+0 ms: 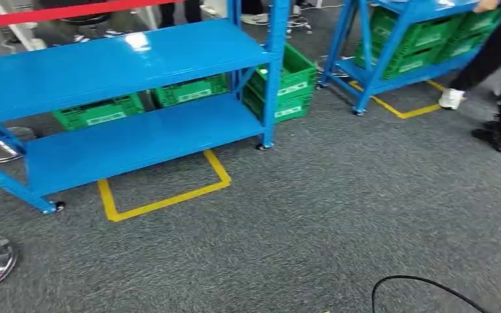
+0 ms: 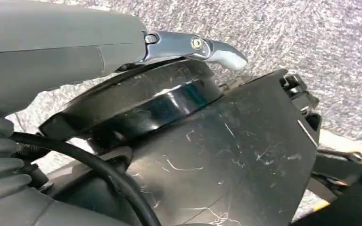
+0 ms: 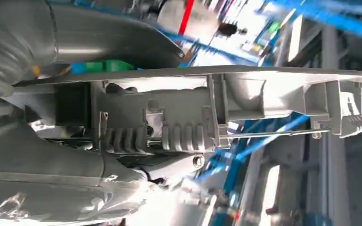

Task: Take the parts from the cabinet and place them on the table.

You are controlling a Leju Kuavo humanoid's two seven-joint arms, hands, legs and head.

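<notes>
carrying looks like the step in hand: you seem to be walking between the cabinet and the bench with a part in each hand, and the bench itself isn't visible, so keep your turn slow until it comes up. the blue cabinet [image 1: 124, 98] fills the far left of the head view, green crates [image 1: 98, 112] behind its lower shelf, and a second blue rack [image 1: 404, 45] stands far right with a person [image 1: 489, 52] next to it. give that person and the black cable [image 1: 424, 290] on the carpet near right a wide berth.

your left hand [image 2: 52, 52] is clamped over a large black plastic part [image 2: 207, 150], scuffed and scratched, with a raised glossy round collar; the thumb lies across its top edge. keep it level, since that grip looks shallow.

your right hand [image 3: 75, 160] is closed on a grey moulded part [image 3: 207, 117], long and ribbed, with a thin metal rod [image 3: 273, 134] along it. mind the long end when you swing.
</notes>
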